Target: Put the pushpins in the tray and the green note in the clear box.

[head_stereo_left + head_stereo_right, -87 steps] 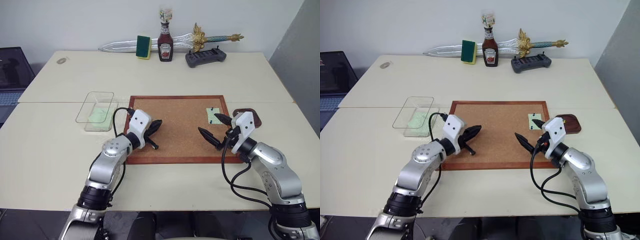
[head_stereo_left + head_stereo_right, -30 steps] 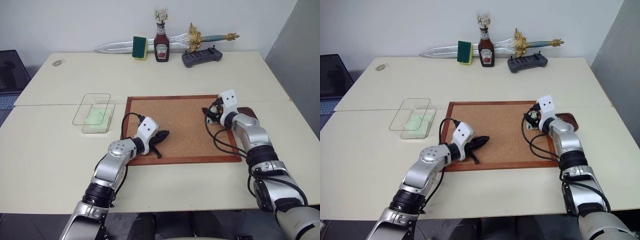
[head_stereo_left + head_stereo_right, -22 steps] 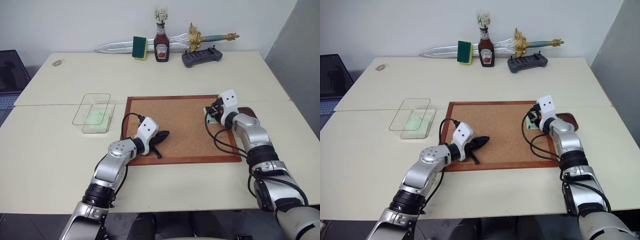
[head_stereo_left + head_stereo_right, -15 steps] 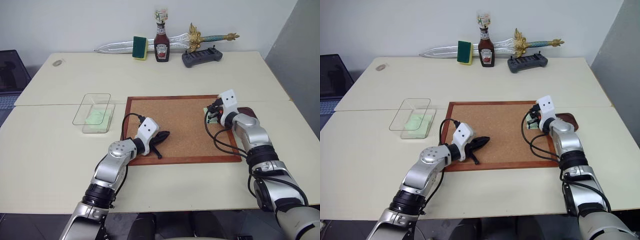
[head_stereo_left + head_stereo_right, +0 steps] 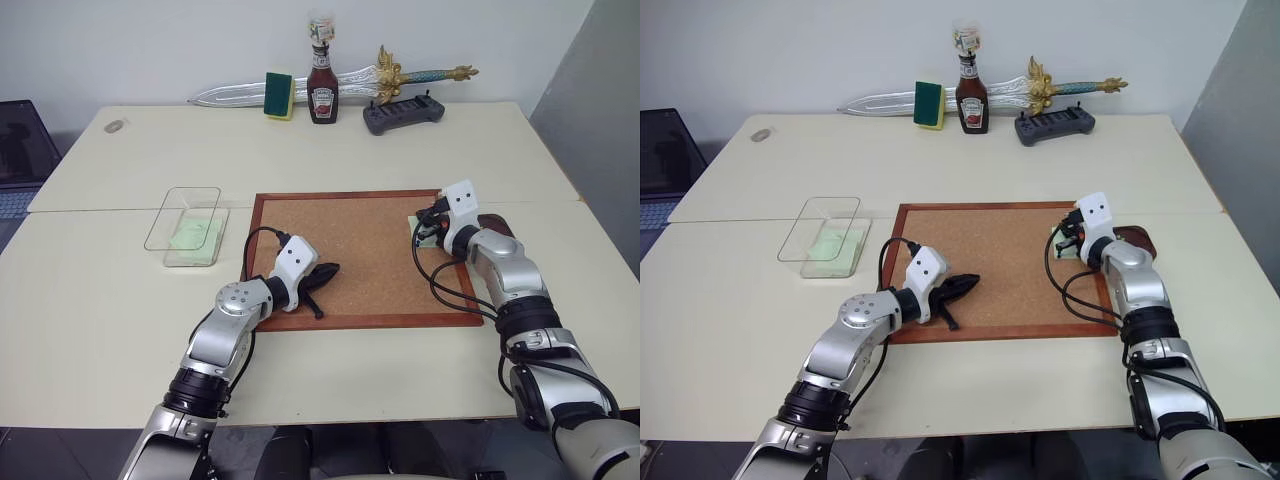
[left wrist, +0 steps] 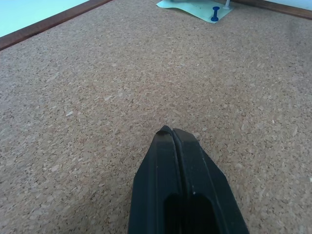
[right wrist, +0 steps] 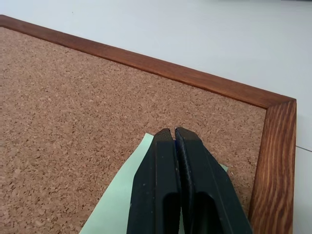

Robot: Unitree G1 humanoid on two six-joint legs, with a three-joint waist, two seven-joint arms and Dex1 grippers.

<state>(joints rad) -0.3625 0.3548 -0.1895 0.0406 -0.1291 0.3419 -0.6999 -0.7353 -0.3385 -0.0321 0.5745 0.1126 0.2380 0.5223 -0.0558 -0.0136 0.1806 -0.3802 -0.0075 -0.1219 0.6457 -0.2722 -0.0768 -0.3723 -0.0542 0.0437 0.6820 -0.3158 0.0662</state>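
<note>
Your right gripper (image 7: 174, 132) is clenched right over the green note (image 7: 119, 207) at the corkboard's (image 5: 360, 250) far right corner, probably pinching a pushpin you can't see, while the left gripper (image 6: 171, 132) rests clenched and empty mid-board.

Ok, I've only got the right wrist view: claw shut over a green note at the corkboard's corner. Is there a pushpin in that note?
Observer: Yes, the left wrist view shows one blue pushpin standing in the green note.
Operator: Where's the tray?
Observer: The tray sits on the table just past the corkboard's right edge.
Operator: And the clear box?
Observer: The clear box is on the table left of the corkboard, with something pale green already inside.
</note>
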